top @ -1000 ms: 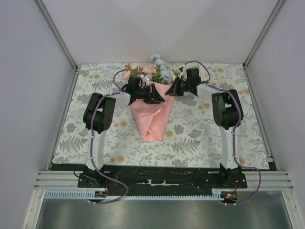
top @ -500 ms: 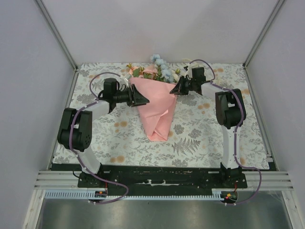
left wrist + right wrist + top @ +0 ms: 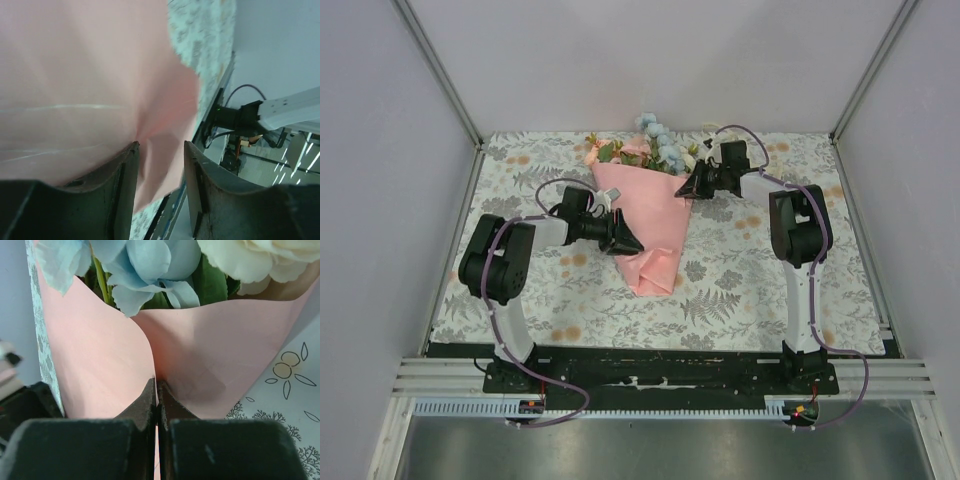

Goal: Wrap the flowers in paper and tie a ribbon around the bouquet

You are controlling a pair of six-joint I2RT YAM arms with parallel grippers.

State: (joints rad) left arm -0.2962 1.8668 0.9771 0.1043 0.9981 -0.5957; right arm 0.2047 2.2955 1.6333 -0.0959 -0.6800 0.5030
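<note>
The bouquet lies in the middle of the table as a cone of salmon-pink paper, tip towards me. The flowers, pink, blue and white with green leaves, stick out of its far end. My right gripper is shut on the paper's upper right edge; the right wrist view shows the closed gripper pinching a paper fold below blue blossoms and a white bloom. My left gripper is at the cone's lower left edge, jaws apart, and the paper reaches between its fingers. The ribbon lies at the back of the table, right of the flowers, partly behind my right gripper.
A floral-print tablecloth covers the table. Grey enclosure walls with metal posts stand on three sides. A black base rail runs along the near edge, carrying both arm bases.
My left gripper left the cone's top by the flowers, swung out to the left, then came back in lower, at the cone's lower left edge. The right gripper kept its grip on the paper.
</note>
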